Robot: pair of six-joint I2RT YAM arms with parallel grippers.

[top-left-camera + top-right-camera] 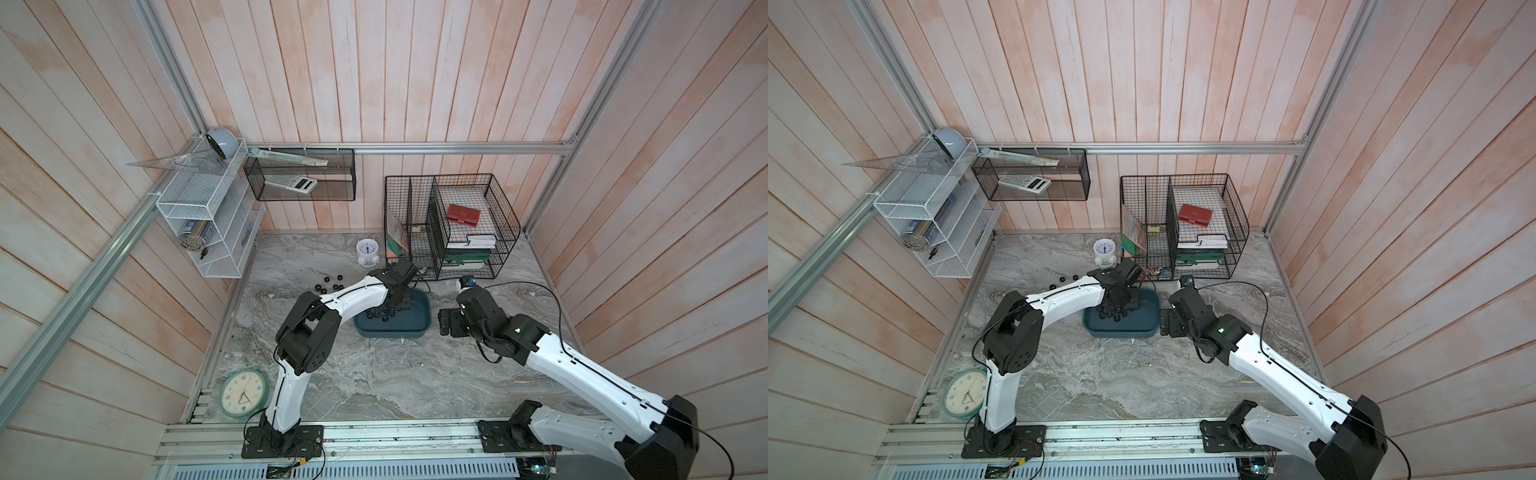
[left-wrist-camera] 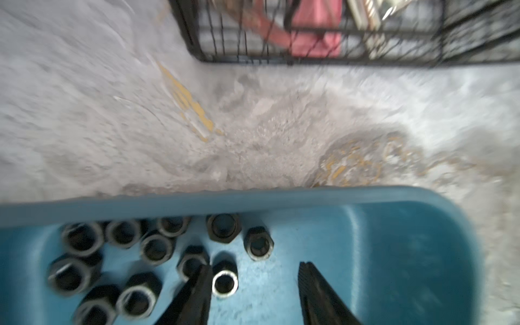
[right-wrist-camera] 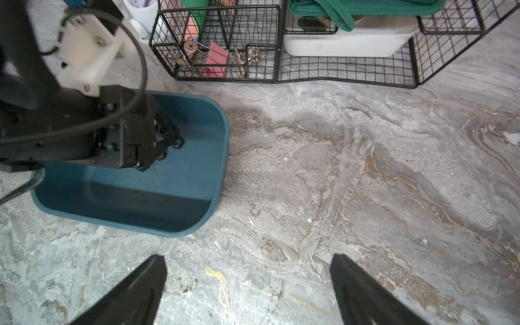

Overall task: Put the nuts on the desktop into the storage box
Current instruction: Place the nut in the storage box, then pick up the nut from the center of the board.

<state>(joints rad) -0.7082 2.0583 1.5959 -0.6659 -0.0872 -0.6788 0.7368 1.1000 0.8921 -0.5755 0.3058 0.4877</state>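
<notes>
**What Things Are Made Of**

The nuts (image 2: 223, 282) are dark metal, mostly dull, and a few have shiny rims. The box (image 2: 394, 253) is smooth blue plastic. The surface (image 3: 337, 168) looks like smooth grey stone with brown streaks. The walls (image 1: 415, 83) are pale wood planks. The baskets (image 1: 505, 216) are thin black wire. The rack (image 1: 195, 195) is white mesh.

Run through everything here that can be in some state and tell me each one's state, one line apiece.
left gripper: open in the storage box, clamping nothing.
right gripper: open, empty, over bare desktop.
storage box: upright on the desktop, partly filled.
nuts in the box: loose, piled toward one end.
nuts on the desktop: a few lying loose, not collected.
white clock: standing upright.
</notes>
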